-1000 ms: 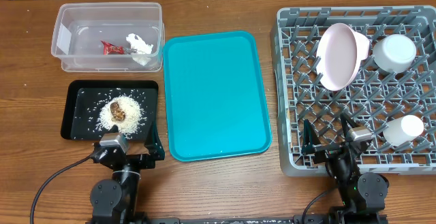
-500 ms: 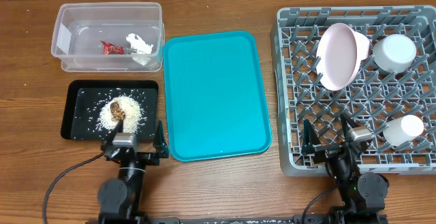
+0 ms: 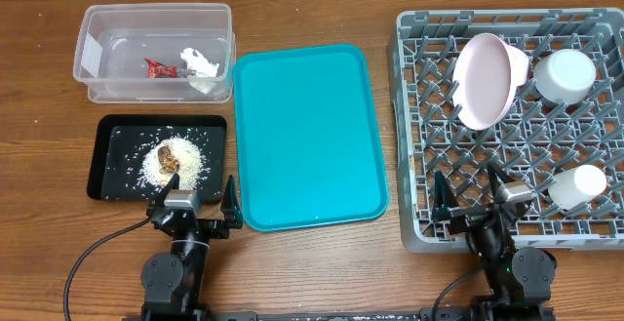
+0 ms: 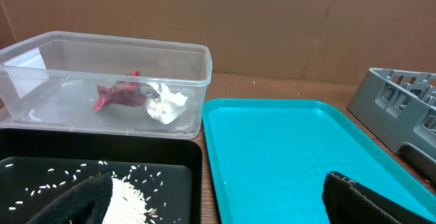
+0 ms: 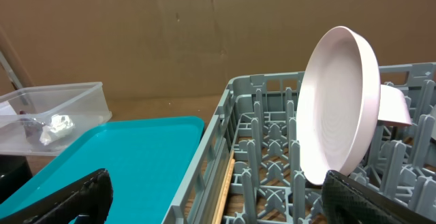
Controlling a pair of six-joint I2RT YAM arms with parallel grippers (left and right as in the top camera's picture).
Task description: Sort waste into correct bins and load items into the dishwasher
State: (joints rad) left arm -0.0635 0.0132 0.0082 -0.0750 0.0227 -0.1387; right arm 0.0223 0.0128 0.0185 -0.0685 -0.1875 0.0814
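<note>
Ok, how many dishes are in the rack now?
3. A plate stands on edge toward the rack's far side, a bowl sits right of it, a small cup is near the right front. Another could hide behind the plate.

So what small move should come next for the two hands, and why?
Probably just park both arms: wrapper and tissue lie in the clear tub, rice and brown lump in the black tray, plate, bowl and cup in the grey rack; left hand and right hand are open, empty.
</note>
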